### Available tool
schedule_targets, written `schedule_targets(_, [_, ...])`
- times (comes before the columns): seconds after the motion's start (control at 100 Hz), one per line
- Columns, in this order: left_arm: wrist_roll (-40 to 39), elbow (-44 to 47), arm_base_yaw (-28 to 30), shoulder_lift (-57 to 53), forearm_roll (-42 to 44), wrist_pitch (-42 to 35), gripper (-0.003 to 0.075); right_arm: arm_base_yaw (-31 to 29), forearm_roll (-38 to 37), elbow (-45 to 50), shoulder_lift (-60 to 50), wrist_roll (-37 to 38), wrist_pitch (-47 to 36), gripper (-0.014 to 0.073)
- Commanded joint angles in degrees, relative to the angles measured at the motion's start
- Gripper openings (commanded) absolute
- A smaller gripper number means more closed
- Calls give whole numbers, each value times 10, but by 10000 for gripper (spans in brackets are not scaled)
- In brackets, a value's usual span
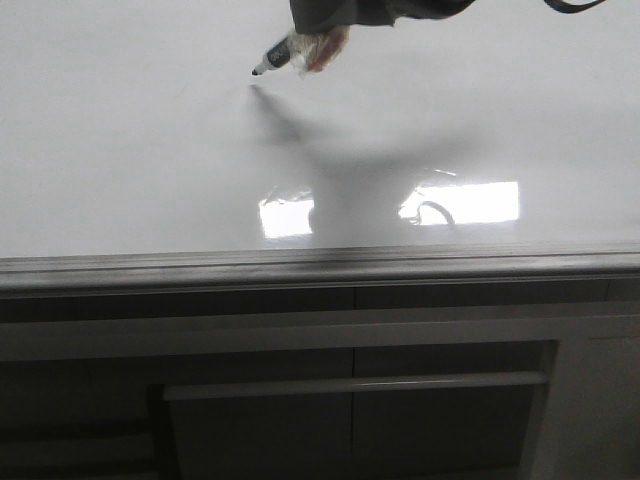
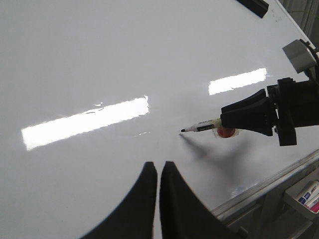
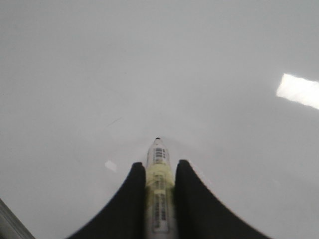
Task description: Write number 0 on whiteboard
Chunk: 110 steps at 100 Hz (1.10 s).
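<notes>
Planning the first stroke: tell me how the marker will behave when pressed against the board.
The marker looks rigid, clamped between the right gripper fingers, so probably no bending. The whiteboard is glossy, so the tip likely glides and may skid.

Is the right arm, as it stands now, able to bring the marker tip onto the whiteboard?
Probably yes. The right pincer grips the marker, its tip close above the bare whiteboard. Nothing lies between them.

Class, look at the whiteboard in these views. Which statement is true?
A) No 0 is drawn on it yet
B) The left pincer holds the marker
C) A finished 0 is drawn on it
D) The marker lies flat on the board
A: the whiteboard shows no 0 outline, and the marker sits clamped in the right pincer with its tip at the board.
</notes>
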Motion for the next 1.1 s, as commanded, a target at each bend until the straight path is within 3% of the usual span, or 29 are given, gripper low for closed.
schedule_targets(0.0, [-6,-14,1,7,10,-41,-20,-5,2,-19,-7,1,-46,-68])
schedule_targets(0.36, [-6,-14,1,7,4,-40,-20,-5,6,-19,12,1,-6,-69])
schedule_targets(0.74, [-6,-6,1,7,4,-40,-20,-5,6,-19,12,1,102,-68])
schedule_targets(1.09, [-6,-5,1,7,1,-40,-20,-7,6,-19,10,1,150,-57])
